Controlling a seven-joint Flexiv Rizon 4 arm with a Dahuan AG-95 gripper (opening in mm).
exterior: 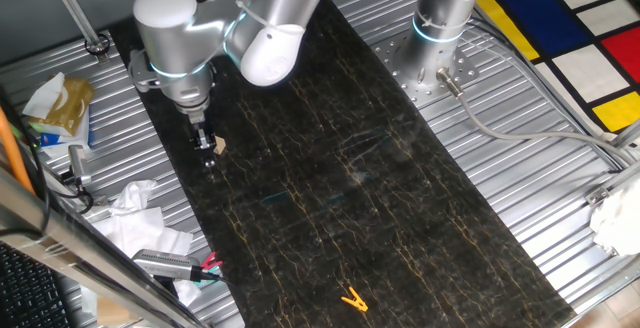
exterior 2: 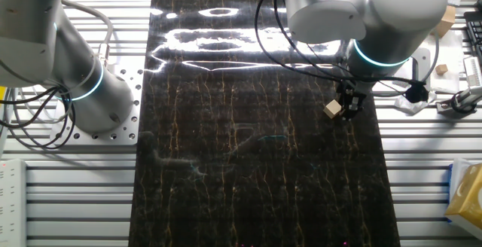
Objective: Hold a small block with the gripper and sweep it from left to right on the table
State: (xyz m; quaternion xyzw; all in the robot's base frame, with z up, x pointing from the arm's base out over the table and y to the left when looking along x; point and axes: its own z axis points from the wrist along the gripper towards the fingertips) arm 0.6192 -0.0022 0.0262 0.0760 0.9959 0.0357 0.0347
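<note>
**Block beside the gripper at the table's edge**

Long black table (exterior: 400,218) with thin gold veins, framed by ribbed grey metal, bright glare across its far end in the other fixed view. Near one long edge, a narrow black gripper (exterior: 207,153) pointing straight down from a silver arm (exterior: 175,38) with light-blue rings, tip at or just above the tabletop. Right against its tip, a tiny tan wooden block (exterior 2: 332,109), on the side facing the middle of the table. Impossible to tell whether the fingers are clamped on the block or merely touching it; gap between them not visible in either view. Far down the table, well apart, a small yellow clip (exterior: 353,299). At the side, a second arm's base (exterior: 440,28) on a grey plate. Crumpled white paper (exterior: 135,218) beyond the table edge.
</note>
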